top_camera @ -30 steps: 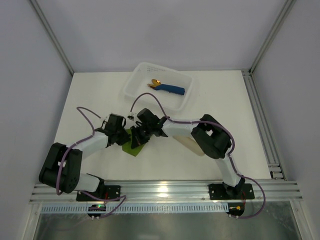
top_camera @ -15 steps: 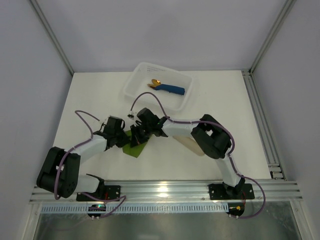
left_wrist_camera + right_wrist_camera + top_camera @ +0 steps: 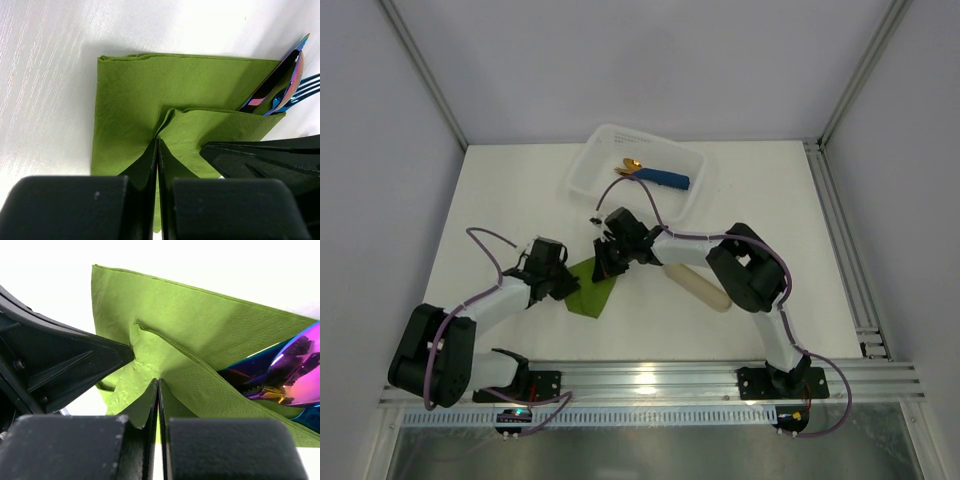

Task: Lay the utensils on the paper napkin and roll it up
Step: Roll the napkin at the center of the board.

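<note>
From above you see only part of the paper napkin (image 3: 592, 292), lying mid-table at 6 o'clock from the clear bin (image 3: 588, 160). Both tools crowd over it, and the utensils are hidden there. Your wrist cameras fill that in. The utensils (image 3: 285, 85) poke out from under the napkin's folded-over flap, at 2 o'clock in the left view and at 4 o'clock in the right. The left gripper (image 3: 157, 147) has its fingers pressed together, pinching that raised flap. The right gripper (image 3: 158, 385) is closed on the flap too, just beside it. Only the top view shows the bin, which holds a blue roll (image 3: 667, 180) with gold cutlery (image 3: 630, 167) sticking out at 9 o'clock. A beige oblong piece (image 3: 700, 287) lies at 3 o'clock from the napkin.
</note>
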`<action>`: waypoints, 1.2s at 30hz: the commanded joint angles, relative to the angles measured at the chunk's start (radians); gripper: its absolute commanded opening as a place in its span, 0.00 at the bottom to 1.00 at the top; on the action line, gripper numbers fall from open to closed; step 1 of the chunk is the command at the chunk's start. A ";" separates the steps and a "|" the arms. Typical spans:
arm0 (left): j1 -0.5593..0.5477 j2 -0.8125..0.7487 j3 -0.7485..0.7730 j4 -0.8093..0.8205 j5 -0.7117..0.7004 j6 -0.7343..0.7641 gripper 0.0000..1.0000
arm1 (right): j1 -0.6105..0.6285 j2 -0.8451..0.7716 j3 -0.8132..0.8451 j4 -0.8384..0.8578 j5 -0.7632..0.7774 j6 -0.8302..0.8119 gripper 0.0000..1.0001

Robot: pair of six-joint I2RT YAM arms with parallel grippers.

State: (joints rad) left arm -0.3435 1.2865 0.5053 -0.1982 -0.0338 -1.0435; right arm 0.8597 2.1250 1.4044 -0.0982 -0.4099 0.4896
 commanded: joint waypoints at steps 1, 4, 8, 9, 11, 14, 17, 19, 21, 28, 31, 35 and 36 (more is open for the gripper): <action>0.003 -0.010 -0.022 -0.061 -0.003 0.002 0.00 | 0.004 -0.016 0.039 0.015 0.005 0.012 0.04; 0.003 -0.007 -0.019 -0.058 0.000 0.002 0.00 | 0.002 -0.005 0.042 0.017 0.010 0.012 0.04; 0.003 -0.009 -0.021 -0.053 0.005 0.000 0.00 | 0.004 0.016 0.053 0.008 0.016 0.009 0.04; 0.003 -0.009 -0.021 -0.052 0.008 0.000 0.00 | 0.004 0.026 0.056 0.002 0.020 0.007 0.04; 0.003 -0.013 -0.019 -0.052 0.008 0.000 0.00 | 0.004 0.036 0.064 -0.023 0.039 0.004 0.04; 0.003 -0.022 -0.016 -0.056 0.009 0.002 0.00 | 0.004 0.047 0.065 -0.037 0.054 -0.002 0.04; 0.001 -0.032 -0.010 -0.064 0.011 0.000 0.00 | 0.006 0.065 0.080 -0.072 0.085 -0.009 0.04; 0.003 -0.035 -0.004 -0.069 0.017 0.003 0.00 | 0.006 0.070 0.079 -0.078 0.089 -0.008 0.04; 0.003 -0.039 0.004 -0.070 0.017 0.008 0.00 | 0.006 0.072 0.080 -0.081 0.094 -0.010 0.04; 0.003 -0.114 0.088 -0.165 -0.058 0.046 0.25 | 0.009 0.092 0.100 -0.112 0.120 -0.025 0.04; 0.003 -0.168 0.150 -0.266 -0.171 0.068 0.44 | 0.010 0.093 0.105 -0.120 0.128 -0.029 0.04; 0.011 -0.156 0.225 -0.382 -0.259 0.103 0.56 | 0.015 0.092 0.108 -0.120 0.131 -0.034 0.04; 0.026 -0.145 0.234 -0.397 -0.258 0.111 0.57 | 0.015 0.092 0.108 -0.118 0.129 -0.036 0.04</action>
State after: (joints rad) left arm -0.3389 1.1271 0.6930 -0.4847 -0.1947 -0.9791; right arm 0.8684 2.1822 1.4967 -0.1787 -0.3477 0.4889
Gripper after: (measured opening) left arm 0.561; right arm 0.037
